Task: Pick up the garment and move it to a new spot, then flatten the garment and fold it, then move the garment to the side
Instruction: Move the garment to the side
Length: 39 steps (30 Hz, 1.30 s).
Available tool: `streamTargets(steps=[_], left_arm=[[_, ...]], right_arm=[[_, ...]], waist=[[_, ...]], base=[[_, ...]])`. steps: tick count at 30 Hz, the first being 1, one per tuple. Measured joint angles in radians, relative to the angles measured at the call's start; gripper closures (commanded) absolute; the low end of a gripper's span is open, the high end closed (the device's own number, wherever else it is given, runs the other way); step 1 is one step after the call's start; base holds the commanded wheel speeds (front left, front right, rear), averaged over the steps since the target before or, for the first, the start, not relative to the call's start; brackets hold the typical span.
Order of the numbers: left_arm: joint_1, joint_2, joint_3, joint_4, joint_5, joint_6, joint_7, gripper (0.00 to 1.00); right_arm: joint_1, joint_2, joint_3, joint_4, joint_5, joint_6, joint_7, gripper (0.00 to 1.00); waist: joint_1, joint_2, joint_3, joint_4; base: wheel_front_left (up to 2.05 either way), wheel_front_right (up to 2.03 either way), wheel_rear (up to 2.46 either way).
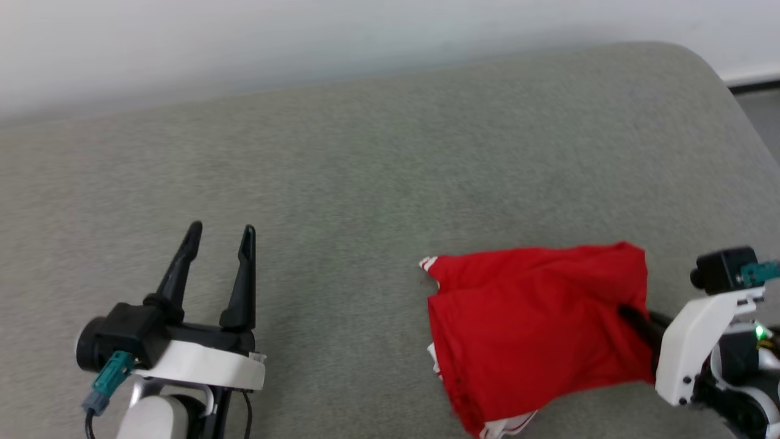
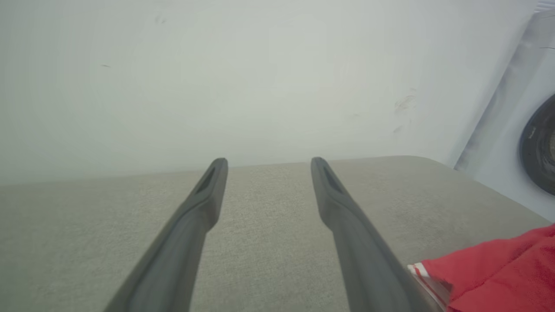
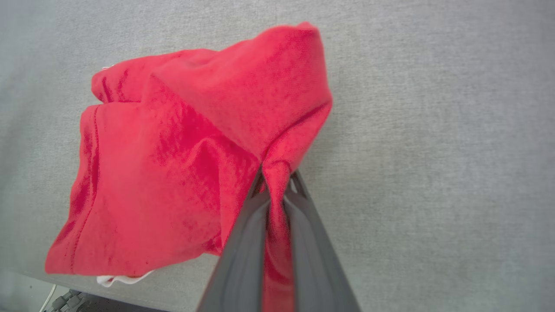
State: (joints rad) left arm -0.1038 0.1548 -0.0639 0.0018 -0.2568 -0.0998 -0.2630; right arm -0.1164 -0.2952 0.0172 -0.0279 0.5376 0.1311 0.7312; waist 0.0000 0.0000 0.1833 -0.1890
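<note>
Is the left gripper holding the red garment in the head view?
No, the left gripper stands open over the grey surface, apart from the garment, which the right gripper pinches.

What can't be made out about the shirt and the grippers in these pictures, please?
- Shirt front: hidden in its own folds, head and right wrist views.
- Shirt's near hem: cut off by the head view's bottom edge.
- Right gripper tips: buried in cloth, head view.
- Dark round thing: cut off, left wrist view's right edge.
</note>
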Motion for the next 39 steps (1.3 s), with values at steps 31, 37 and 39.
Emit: streamTargets(steps=[31,37,39], left_arm=[[-0.317,0.152,-0.089,-0.270,0.016,-0.023,0.118,0.00],[-0.320,0.153,-0.089,-0.249,0.013,-0.022,0.102,0.00],[-0.315,0.151,-0.089,-0.235,0.006,-0.019,0.094,0.00]], right_arm=[[-0.519,-0.114,-0.514,0.299,-0.445,0.000,-0.114,0.79],[-0.520,-0.069,-0.563,0.337,-0.506,0.000,-0.168,0.00],[-0.519,-0.062,-0.586,0.343,-0.536,0.000,-0.204,0.00]], waist=[[0.0002,0.0000,0.509,-0.070],[0.0002,0.0000,0.503,-0.048],[0.0001,0.0000,0.486,-0.044]], base=[[0.00,0.00,0.00],[0.00,0.00,0.00],[0.00,0.00,0.00]])
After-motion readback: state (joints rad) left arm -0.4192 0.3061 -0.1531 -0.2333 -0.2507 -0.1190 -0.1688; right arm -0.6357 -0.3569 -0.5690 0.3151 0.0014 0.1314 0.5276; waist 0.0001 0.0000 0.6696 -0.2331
